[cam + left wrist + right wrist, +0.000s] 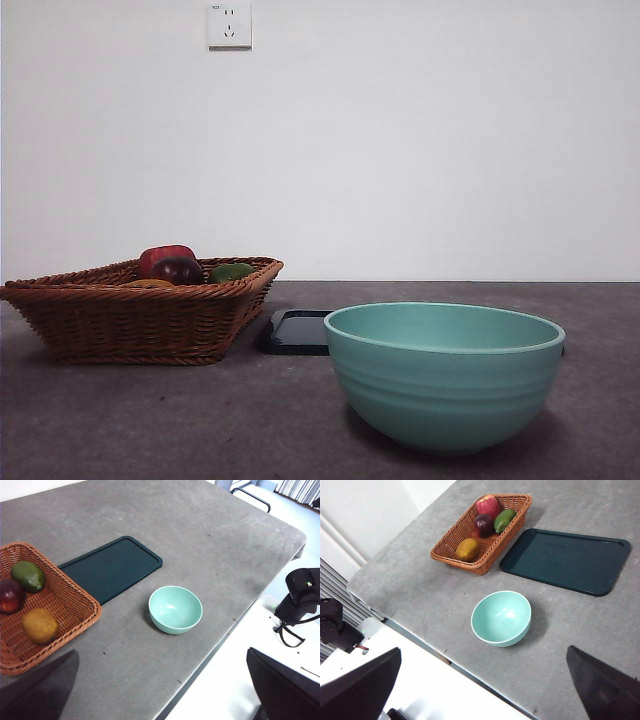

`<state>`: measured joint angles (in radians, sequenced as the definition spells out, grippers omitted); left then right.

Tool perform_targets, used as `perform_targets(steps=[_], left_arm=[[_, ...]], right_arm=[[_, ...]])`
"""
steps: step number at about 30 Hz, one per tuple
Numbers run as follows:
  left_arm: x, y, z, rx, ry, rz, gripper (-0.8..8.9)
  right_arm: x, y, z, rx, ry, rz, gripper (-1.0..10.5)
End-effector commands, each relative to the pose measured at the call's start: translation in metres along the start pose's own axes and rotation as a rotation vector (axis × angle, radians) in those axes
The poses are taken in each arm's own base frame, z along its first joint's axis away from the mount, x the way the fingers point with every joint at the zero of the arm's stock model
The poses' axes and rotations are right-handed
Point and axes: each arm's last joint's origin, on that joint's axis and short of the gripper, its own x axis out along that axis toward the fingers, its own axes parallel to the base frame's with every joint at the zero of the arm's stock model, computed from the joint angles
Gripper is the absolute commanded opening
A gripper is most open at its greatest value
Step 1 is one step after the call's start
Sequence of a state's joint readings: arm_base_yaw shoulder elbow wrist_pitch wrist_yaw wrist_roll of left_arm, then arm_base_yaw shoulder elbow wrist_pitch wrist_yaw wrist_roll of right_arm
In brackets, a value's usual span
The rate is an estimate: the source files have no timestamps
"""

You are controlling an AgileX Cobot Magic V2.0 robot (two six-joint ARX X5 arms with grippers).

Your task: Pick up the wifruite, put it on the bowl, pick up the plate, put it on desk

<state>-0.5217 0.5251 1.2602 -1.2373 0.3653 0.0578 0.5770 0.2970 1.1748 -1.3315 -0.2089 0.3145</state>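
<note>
The wifruite (40, 625), a small dull orange-brown fruit, lies in the brown wicker basket (75, 605) beside a green fruit (28, 576) and a dark red fruit (10, 596). In the front view only its top (148, 284) shows over the basket rim. The teal bowl (445, 385) stands empty on the desk (200, 420), nearer the front edge. The plate (112, 567), a flat dark green rectangular tray, lies behind the bowl, to the right of the basket. My left gripper (161, 652) and right gripper (484, 649) both hover high above the desk, open and empty, far from every object.
A red apple (488, 503) also sits in the basket (482, 567). The desk's edge (220, 645) runs close to the bowl (175, 609), with white flooring and black equipment (300, 597) beyond it. A wall socket (229, 25) is on the back wall.
</note>
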Motion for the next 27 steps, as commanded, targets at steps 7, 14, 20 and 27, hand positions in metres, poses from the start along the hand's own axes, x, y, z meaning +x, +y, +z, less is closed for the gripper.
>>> perform_targets(steps=[7, 14, 20, 27], left_arm=[[-0.0022, -0.0008, 0.003, 0.003, -0.018, -0.006, 3.83], [-0.0022, -0.0008, 0.0029, -0.002, -0.017, -0.006, 0.16], [-0.0022, -0.0008, 0.0029, -0.012, -0.017, -0.006, 0.15], [-0.0022, -0.0008, 0.0029, -0.012, -0.017, -0.006, 0.16]], right_arm=[[-0.0045, 0.001, 0.001, -0.018, -0.008, 0.01, 4.0], [-0.0045, 0.001, 0.0009, -0.038, -0.008, 0.01, 0.1], [-0.0045, 0.0011, 0.0015, -0.041, -0.014, 0.011, 0.1], [-0.0045, 0.0013, 0.0019, -0.042, -0.018, 0.013, 0.1]])
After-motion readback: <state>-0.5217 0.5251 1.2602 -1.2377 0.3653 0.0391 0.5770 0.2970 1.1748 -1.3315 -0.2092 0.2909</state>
